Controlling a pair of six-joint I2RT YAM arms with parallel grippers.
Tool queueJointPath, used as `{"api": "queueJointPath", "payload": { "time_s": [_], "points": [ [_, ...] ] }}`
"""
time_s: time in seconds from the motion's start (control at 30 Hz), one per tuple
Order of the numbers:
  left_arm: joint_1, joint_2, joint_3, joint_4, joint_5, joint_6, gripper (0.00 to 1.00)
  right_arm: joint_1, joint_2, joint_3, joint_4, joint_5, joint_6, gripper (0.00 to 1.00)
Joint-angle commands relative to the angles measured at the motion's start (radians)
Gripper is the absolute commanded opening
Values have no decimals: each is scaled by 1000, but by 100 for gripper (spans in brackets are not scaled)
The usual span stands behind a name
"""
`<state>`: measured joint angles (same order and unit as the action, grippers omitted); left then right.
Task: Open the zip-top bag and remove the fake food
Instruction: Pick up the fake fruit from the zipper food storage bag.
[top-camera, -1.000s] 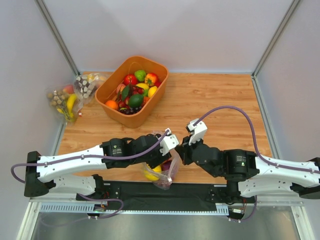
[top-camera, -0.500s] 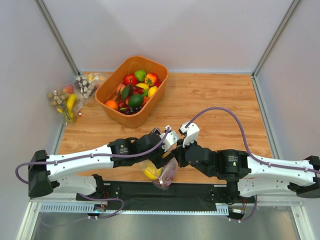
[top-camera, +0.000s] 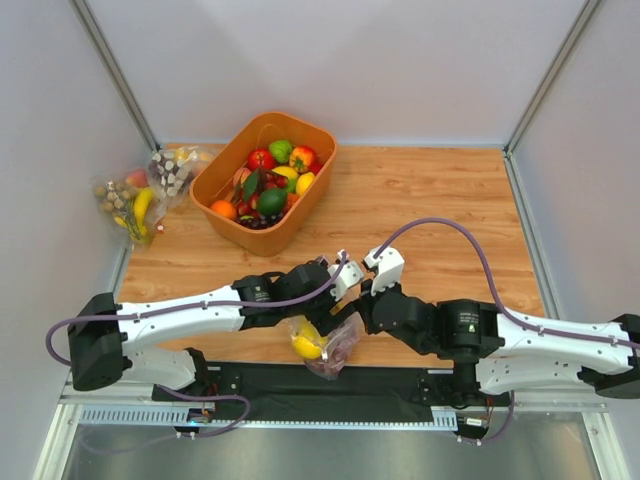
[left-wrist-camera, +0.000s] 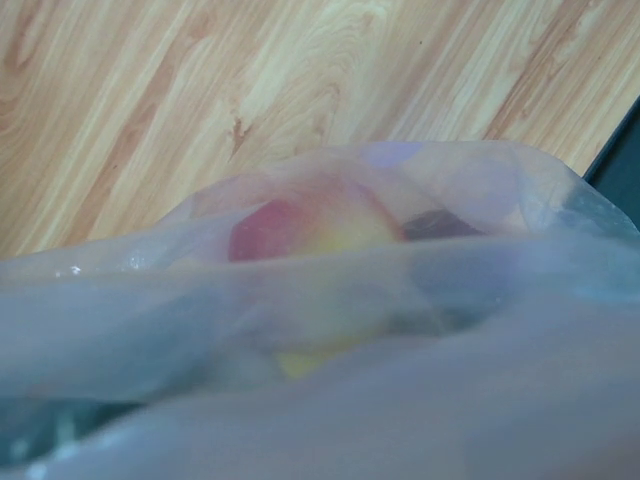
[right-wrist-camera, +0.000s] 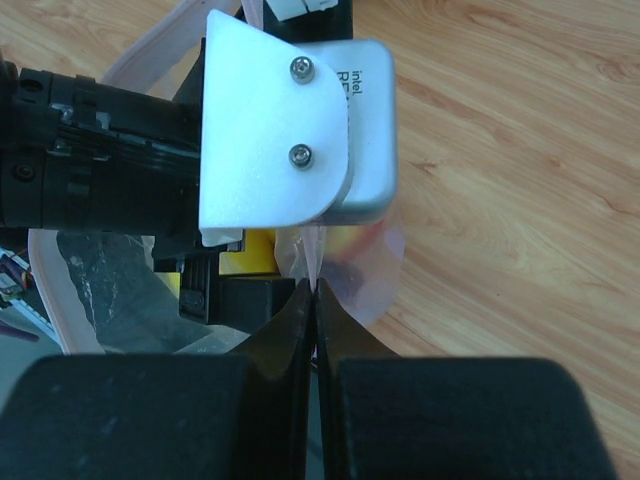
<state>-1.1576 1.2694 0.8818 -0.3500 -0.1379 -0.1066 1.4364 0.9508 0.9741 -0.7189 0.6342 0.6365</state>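
Observation:
The zip-top bag (top-camera: 332, 352) hangs at the table's near edge between the two arms. A yellow fruit (top-camera: 305, 343) and a dark purple piece (top-camera: 342, 350) of the fake food show through it. My right gripper (right-wrist-camera: 314, 292) is shut on a thin fold of the bag's rim (right-wrist-camera: 375, 262). My left gripper (top-camera: 322, 308) sits at the bag's mouth. In the left wrist view clear plastic (left-wrist-camera: 320, 380) covers its fingers. Behind that plastic lie a red-and-yellow fruit (left-wrist-camera: 300, 225) and a purple piece (left-wrist-camera: 430, 222).
An orange basket (top-camera: 222, 165) full of plastic fruit stands at the back left. Clear bags with a banana and nuts (top-camera: 135, 195) lie by the left wall. A black mat (top-camera: 390, 385) runs along the near edge. The left wrist camera mount (right-wrist-camera: 270, 130) is close above my right fingertips.
The left arm has reached farther right and the right wrist has come down a little, so both wrists now crowd over the bag. The bag has shifted slightly with them.

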Motion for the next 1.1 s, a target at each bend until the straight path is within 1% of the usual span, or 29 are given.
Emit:
{"api": "queueJointPath", "payload": {
  "time_s": [0.0, 0.1, 0.17, 0.2, 0.23, 0.33, 0.4, 0.5, 0.53, 0.57, 0.6, 0.77, 0.83, 0.93, 1.07],
  "points": [
    [27, 67, -18, 80, -22, -31, 95, 25, -32, 12, 156, -93, 29, 0],
    [32, 99, -17, 100, -19, -34, 94, 24, -35, 9, 157, -94, 34, 0],
    [33, 110, -17, 112, -17, -28, 92, 25, -38, 5, 157, -96, 37, 0],
    [36, 119, -17, 117, 1, -25, 88, 25, -41, 3, 157, -96, 37, 0],
    [39, 125, -15, 121, 6, -25, 68, 25, -43, 2, 157, -96, 38, 0],
    [42, 140, -11, 128, 15, -24, 44, 30, -53, -11, 164, -94, 48, 0],
    [42, 128, -12, 128, 32, -22, 37, 29, -67, -25, 164, -88, 55, 0],
    [42, 88, -11, 121, 55, -21, 24, 30, -87, -49, 161, -79, 71, 0],
    [42, 76, -7, 114, 60, -24, 13, 29, -93, -54, 151, -74, 75, 0],
    [42, 64, -4, 99, 64, -25, 8, 29, -96, -57, 148, -67, 77, 0],
    [42, 36, -1, 91, 76, -30, 1, 30, -106, -66, 144, -62, 84, 0],
    [42, -59, 16, 11, 116, -44, 0, 29, -144, -78, 96, -13, 98, 0],
    [42, -125, 25, -16, 159, -51, 0, 29, -150, -78, 61, 16, 106, 0],
    [42, -156, 46, -58, 191, -56, 0, 27, -149, -74, 20, 39, 115, 0],
    [42, -195, 80, -153, 254, -47, 0, 29, -138, -72, 13, 47, 121, 0]
  ]
}}
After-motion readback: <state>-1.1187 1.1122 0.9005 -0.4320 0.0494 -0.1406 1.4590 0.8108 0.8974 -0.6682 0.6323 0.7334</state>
